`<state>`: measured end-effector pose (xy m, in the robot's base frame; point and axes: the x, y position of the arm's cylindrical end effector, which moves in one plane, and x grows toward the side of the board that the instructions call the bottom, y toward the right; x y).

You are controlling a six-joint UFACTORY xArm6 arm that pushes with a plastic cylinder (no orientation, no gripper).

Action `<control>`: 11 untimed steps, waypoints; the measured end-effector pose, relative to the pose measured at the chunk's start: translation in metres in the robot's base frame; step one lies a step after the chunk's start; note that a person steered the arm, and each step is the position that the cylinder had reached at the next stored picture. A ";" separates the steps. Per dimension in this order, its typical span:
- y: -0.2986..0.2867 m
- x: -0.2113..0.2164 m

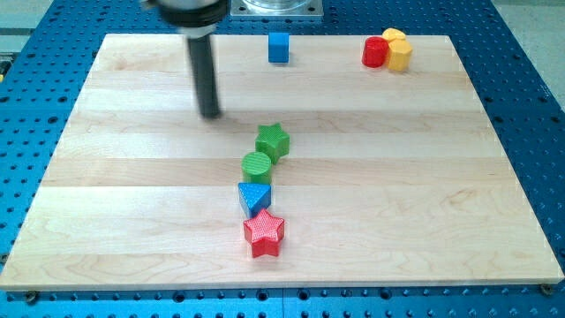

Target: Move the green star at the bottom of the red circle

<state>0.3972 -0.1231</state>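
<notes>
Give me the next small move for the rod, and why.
Probably slide my tip to the left side of the green star, slightly below it. The red circle sits far toward the view's top right, so the star needs pushing rightward and upward, away from the green circle.

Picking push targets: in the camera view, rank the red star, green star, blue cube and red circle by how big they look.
1. red star, largest, though it lies nearest the view's bottom, so nearness may inflate it.
2. green star.
3. red circle and blue cube: too alike to rank, and both sit far up at the view's top.
</notes>
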 end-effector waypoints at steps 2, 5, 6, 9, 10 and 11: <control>0.011 0.073; 0.194 0.031; 0.253 0.001; 0.233 -0.042; 0.244 -0.041; 0.257 -0.006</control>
